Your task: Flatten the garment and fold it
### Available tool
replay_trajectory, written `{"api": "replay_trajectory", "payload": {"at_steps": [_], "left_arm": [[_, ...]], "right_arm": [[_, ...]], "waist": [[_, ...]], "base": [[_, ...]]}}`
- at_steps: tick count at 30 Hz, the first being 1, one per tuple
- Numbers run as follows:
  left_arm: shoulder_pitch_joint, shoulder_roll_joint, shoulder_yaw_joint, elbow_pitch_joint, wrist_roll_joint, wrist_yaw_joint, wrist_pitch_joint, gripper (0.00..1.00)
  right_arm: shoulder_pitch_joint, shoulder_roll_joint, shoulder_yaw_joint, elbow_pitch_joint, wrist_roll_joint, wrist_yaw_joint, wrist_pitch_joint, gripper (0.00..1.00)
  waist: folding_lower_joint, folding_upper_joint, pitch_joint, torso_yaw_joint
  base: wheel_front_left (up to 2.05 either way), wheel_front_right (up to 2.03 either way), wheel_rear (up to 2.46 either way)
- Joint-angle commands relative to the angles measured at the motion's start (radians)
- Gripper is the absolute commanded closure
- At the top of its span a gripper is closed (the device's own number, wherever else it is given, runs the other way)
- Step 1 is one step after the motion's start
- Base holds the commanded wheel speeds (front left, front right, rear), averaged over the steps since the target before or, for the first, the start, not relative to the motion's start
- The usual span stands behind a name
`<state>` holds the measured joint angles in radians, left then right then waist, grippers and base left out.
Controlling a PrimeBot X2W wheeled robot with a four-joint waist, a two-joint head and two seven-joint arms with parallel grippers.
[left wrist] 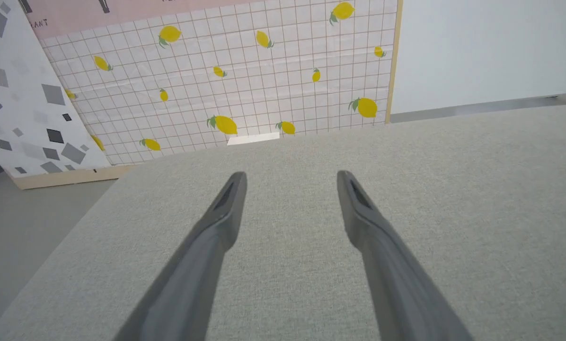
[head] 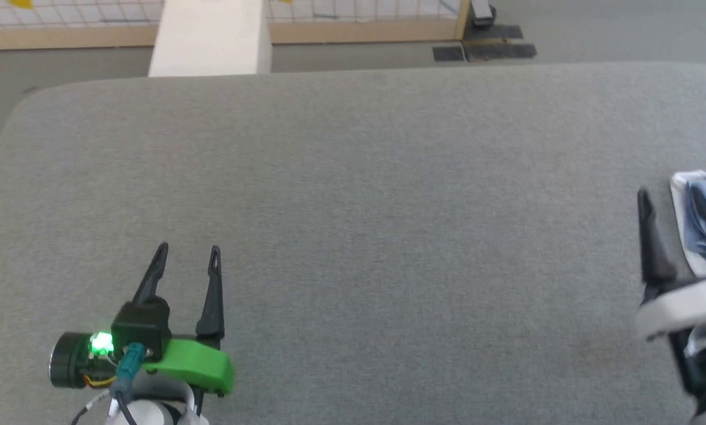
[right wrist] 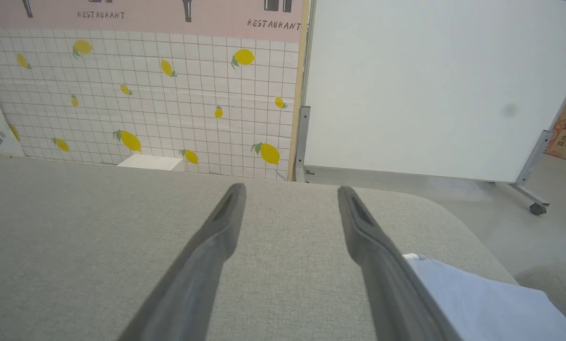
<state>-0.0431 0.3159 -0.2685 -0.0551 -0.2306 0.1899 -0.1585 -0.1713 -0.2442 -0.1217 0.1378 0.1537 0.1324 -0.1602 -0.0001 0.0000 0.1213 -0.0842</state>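
Note:
The garment [head: 693, 233] lies at the far right edge of the grey fabric table [head: 353, 177]. It shows as a light blue bundle with a white edge, cut off by the frame. My right gripper [head: 672, 198] stands open beside it, and its right finger crosses in front of the blue cloth. In the right wrist view the garment [right wrist: 481, 308] lies at the lower right, just past the right finger, with nothing between the fingers of my right gripper [right wrist: 291, 189]. My left gripper [head: 188, 251] is open over bare table at the lower left, far from the garment; its own view [left wrist: 290, 177] shows empty fingers.
Beyond the table's far edge stands a white block [head: 211, 35] against a lemon-patterned panel [left wrist: 245, 85]. A wheeled whiteboard [right wrist: 429, 85] stands past the table's rounded right corner [right wrist: 453, 222]. Grey floor [left wrist: 22, 227] surrounds the table.

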Motion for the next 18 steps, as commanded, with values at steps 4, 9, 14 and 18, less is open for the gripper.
{"api": "replay_trajectory", "payload": {"at_steps": [4, 9, 14, 18], "left_arm": [[0.033, 0.010, -0.006, 0.019, 0.011, 0.015, -0.004, 0.00], [0.054, 0.004, -0.012, 0.041, 0.010, 0.025, -0.015, 0.00], [0.066, -0.004, -0.018, 0.063, 0.004, 0.031, -0.023, 0.00], [0.072, -0.008, -0.026, 0.075, 0.002, 0.031, -0.027, 0.00]], "right_arm": [[0.090, 0.091, -0.036, -0.037, -0.058, -0.002, -0.017, 0.00], [0.165, 0.150, -0.051, -0.058, -0.106, -0.002, -0.016, 0.00], [0.201, 0.171, -0.024, -0.074, -0.120, -0.002, -0.014, 0.00], [0.212, 0.174, -0.002, -0.081, -0.118, -0.002, -0.007, 0.00]], "waist": [[0.0001, 0.0000, -0.033, 0.029], [0.0001, 0.0000, -0.052, 0.040], [0.0001, 0.0000, -0.062, 0.047], [0.0001, 0.0000, -0.067, 0.051]], "base": [[0.00, 0.00, 0.00], [0.00, 0.00, 0.00], [0.00, 0.00, 0.00], [0.00, 0.00, 0.00]]}}
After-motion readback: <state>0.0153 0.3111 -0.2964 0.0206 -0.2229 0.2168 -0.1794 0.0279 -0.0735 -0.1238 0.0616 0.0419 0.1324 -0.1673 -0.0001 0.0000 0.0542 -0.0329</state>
